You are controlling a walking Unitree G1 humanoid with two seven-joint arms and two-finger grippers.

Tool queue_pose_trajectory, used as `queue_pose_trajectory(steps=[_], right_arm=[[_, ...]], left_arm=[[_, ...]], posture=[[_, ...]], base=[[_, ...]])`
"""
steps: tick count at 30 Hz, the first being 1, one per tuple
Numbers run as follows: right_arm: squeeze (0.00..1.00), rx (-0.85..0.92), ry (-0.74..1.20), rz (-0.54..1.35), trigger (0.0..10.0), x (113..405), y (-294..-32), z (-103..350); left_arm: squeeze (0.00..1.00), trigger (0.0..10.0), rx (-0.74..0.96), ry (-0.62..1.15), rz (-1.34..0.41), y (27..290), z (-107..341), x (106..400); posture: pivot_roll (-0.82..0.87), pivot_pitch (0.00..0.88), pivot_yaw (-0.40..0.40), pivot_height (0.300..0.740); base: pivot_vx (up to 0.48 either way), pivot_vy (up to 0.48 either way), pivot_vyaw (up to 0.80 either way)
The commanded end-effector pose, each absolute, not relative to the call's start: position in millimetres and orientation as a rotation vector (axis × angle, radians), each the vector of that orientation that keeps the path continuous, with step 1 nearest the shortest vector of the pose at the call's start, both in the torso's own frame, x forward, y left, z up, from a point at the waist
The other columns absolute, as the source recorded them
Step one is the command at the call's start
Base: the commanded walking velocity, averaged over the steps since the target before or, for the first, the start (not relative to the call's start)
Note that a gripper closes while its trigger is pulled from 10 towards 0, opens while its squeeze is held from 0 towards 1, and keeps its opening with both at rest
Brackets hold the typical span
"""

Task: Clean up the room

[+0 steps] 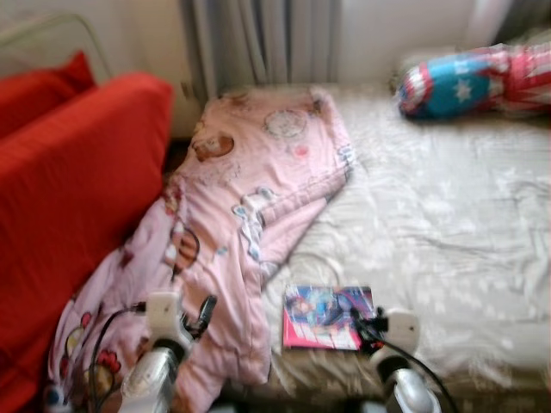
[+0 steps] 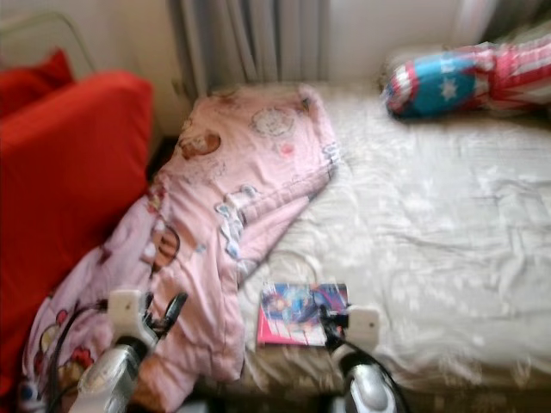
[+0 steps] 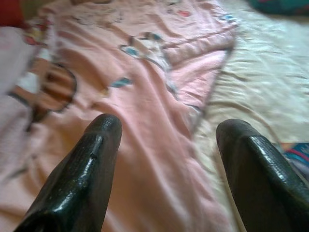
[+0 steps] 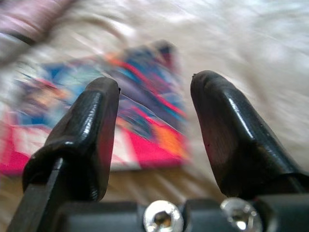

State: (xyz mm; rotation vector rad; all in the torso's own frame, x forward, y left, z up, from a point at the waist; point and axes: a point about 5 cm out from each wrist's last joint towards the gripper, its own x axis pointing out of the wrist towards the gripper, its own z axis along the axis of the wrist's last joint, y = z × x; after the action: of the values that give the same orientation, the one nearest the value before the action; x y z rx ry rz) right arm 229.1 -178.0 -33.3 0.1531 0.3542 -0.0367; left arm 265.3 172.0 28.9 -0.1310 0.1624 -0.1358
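Note:
A crumpled pink cartoon-print blanket [image 1: 250,198] lies across the left side of a bed with a pale sheet [image 1: 448,224] and hangs over its near edge. A colourful book [image 1: 327,317] lies flat near the bed's front edge, just right of the blanket. My left gripper [image 1: 205,311] hovers open over the blanket's lower part; the left wrist view shows pink cloth [image 3: 145,72] beyond the spread fingers. My right gripper [image 1: 360,325] is open at the book's near right corner, and the book [image 4: 145,111] lies between and beyond its fingertips. All views are blurred.
A red sofa [image 1: 69,189] stands close along the bed's left side. A blue, red and white star-print cushion [image 1: 469,79] rests at the bed's far right. Grey curtains [image 1: 258,39] hang behind the bed.

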Motion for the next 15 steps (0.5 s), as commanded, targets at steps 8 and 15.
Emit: queue_pose_trajectory(steps=[8, 15], right_arm=[[0.0, 0.186, 0.338, -0.069, 10.0, 244, -178, -26], [0.0, 0.187, 0.34, -0.116, 10.0, 254, -185, -20]], left_arm=[[0.0, 10.0, -0.108, 0.184, -0.115, 184, 27, 261], [0.0, 10.0, -0.076, 0.168, -0.139, 184, 34, 267]], posture=[[0.0, 0.004, 0.048, 0.614], [0.02, 0.045, 0.062, 0.604]], base=[[0.0, 0.0, 0.0], [0.0, 0.0, 0.0]])
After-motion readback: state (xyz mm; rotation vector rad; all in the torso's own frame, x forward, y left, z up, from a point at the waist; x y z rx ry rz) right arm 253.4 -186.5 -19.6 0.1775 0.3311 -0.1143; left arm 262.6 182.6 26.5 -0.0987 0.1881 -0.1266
